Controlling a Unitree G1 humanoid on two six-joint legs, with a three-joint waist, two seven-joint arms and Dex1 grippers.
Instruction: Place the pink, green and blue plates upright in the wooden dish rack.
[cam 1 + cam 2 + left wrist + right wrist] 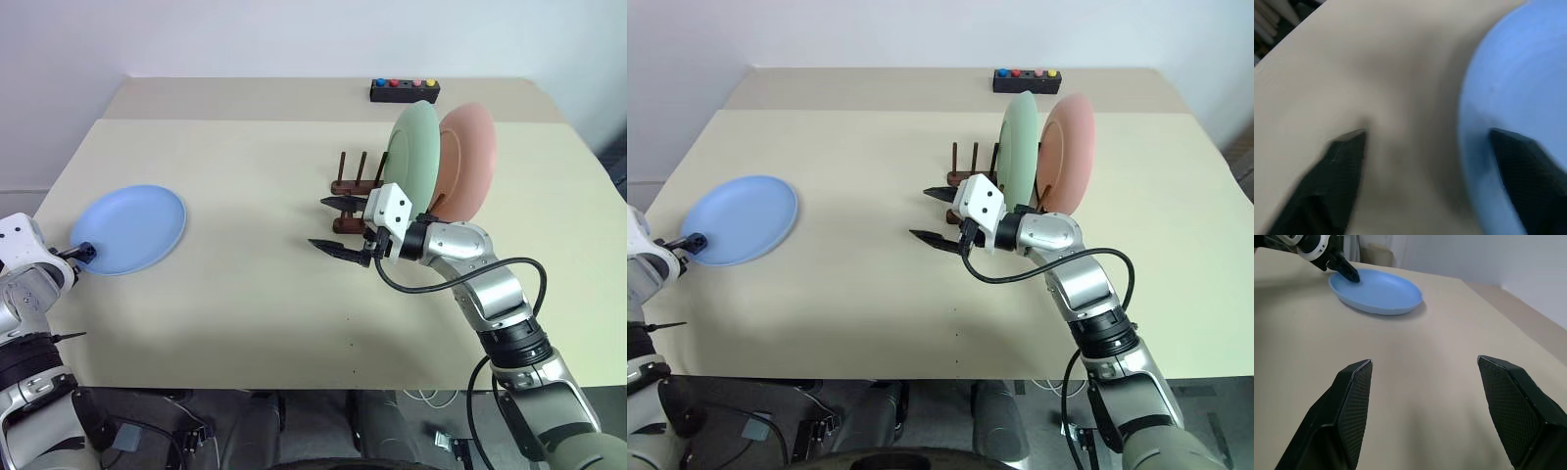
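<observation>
The blue plate (129,227) lies flat at the table's left. My left gripper (1425,142) is open at the plate's near-left rim, one fingertip (84,252) over the rim and the other over the bare table beside it. The green plate (411,157) and the pink plate (468,162) stand upright side by side in the wooden dish rack (351,182), the green one on the left. My right gripper (317,223) hangs open and empty just left of the rack's free pegs, pointing left across the table toward the blue plate (1378,291).
A small black box with coloured buttons (405,90) sits at the far edge behind the rack. The beige table (245,294) stretches between the blue plate and the rack. The blue plate lies close to the table's left edge.
</observation>
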